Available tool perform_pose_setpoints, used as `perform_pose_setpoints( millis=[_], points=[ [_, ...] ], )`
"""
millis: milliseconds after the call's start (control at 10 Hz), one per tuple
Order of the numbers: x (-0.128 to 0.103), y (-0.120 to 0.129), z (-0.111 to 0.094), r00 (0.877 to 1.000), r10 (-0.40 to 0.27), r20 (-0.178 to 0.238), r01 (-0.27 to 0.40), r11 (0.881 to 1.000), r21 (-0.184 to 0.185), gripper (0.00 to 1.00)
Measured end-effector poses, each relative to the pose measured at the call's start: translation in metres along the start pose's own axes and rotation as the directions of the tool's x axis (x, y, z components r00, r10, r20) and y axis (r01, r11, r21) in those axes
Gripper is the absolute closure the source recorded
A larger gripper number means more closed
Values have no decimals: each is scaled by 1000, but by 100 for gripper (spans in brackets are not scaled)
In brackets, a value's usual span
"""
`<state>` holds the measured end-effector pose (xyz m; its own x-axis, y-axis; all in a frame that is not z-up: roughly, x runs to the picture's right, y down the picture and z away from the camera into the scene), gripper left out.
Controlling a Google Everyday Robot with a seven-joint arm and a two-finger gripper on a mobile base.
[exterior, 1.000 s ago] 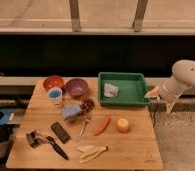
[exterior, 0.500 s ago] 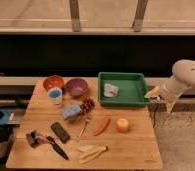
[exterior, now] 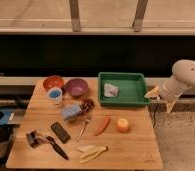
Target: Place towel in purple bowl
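A crumpled white towel lies in the green tray at the back right of the wooden table. The purple bowl stands at the back left, next to an orange bowl. My gripper hangs off the table's right edge, to the right of the tray, at the end of the white arm. It is apart from the towel and holds nothing that I can see.
On the table are a blue cup, a blue sponge, a red pepper, an orange fruit, a banana, a black block, a brush and a utensil. A dark wall runs behind.
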<state>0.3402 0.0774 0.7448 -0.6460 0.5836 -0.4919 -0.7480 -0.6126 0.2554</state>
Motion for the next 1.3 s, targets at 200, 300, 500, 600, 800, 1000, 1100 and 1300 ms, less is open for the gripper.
perform_pose_setpoints(
  millis=[200,300,500,600,800,1000,1100,1300],
  points=[
    [0,0,0,1000,-2,6,2,1000,-4,21],
    [3,3,-4,999,-24,21,25,999,-22,21],
    [7,27,-20,993,-102,59,106,992,-62,21],
    [10,50,-24,985,-150,80,156,985,-76,21],
    [16,84,-28,966,-231,120,242,966,-93,21],
    [21,117,-36,936,-311,163,331,937,-114,21],
    [24,132,-39,923,-339,185,365,921,-137,21],
    [37,158,-42,903,-377,207,415,889,-193,21]
  ],
)
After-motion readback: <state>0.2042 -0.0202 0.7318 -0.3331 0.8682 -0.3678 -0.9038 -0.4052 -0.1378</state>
